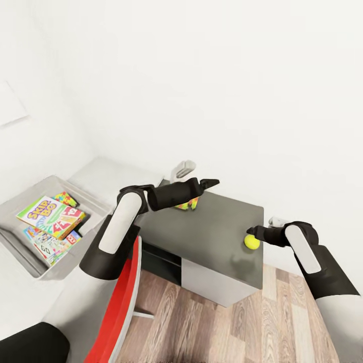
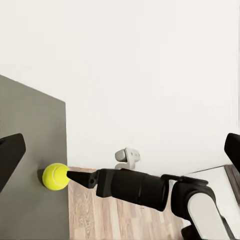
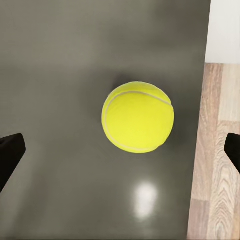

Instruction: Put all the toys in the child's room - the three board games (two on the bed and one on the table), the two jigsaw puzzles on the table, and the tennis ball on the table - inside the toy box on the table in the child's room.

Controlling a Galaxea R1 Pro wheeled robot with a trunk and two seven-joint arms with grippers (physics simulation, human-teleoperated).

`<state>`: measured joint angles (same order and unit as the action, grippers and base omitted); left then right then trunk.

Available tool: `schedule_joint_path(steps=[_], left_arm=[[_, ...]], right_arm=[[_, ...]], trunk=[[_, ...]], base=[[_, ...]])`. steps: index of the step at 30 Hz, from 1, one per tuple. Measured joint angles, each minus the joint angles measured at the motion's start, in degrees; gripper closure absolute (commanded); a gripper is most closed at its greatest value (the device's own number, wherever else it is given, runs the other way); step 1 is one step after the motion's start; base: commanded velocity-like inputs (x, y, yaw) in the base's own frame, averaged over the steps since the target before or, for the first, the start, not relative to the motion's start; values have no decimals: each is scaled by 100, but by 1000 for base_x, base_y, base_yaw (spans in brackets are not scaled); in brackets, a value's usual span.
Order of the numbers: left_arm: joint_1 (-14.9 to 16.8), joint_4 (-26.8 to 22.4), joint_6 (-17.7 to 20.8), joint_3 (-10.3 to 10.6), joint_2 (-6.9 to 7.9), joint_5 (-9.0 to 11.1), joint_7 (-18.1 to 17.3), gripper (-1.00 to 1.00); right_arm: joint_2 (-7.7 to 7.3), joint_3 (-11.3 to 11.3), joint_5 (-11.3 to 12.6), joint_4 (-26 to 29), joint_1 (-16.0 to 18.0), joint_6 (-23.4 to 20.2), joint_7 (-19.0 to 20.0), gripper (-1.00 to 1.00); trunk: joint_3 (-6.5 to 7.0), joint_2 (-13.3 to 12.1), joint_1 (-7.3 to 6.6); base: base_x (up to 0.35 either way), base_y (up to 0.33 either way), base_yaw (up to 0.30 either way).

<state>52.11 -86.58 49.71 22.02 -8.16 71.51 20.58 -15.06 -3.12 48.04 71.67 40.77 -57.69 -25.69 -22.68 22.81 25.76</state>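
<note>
Ball at the right gripper's tips, jaws not yet around it

The tennis ball (image 1: 251, 242) sits on the dark grey wing of the table (image 1: 212, 237), close to its right edge, and the right gripper (image 1: 253, 232) is by far the nearer one: from the head view its tips reach the ball from the right, at or just short of touching, though that view is too small to say which. In the right wrist view the ball (image 3: 138, 117) lies straight ahead, centred between the two fingers, which stand wide apart and empty. The left gripper (image 1: 214, 182) hangs over the far side of the wing near a jigsaw puzzle (image 1: 187, 203), its jaws apparently spread. Far left, the toy box (image 1: 15, 237) already holds the board games (image 1: 50, 217).
</note>
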Motion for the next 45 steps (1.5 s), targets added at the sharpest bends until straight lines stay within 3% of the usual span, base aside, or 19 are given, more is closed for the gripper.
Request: schedule_joint_path(steps=[5,14,31,45], left_arm=[[153,86,3,-2,-13,168,172,-100],[237,126,4,-5,-15,263,279,-100],[255,130,5,24,-16,286,307,-100],[247,135,5,38,-9,278,310,-100]], right_arm=[[16,-36,-5,-73,34,2,5,-100],[24,-55,-8,-118,70,3,8,-100],[-16,-59,-15,-131,95,3,1,-100],[0,-54,-24,-417,429,54,4,-100]], trunk=[[-47,0,0],[-131,0,0],[-289,0,0],[-419,1,0]], base=[[0,0,0],[0,0,0],[0,0,0],[0,0,0]])
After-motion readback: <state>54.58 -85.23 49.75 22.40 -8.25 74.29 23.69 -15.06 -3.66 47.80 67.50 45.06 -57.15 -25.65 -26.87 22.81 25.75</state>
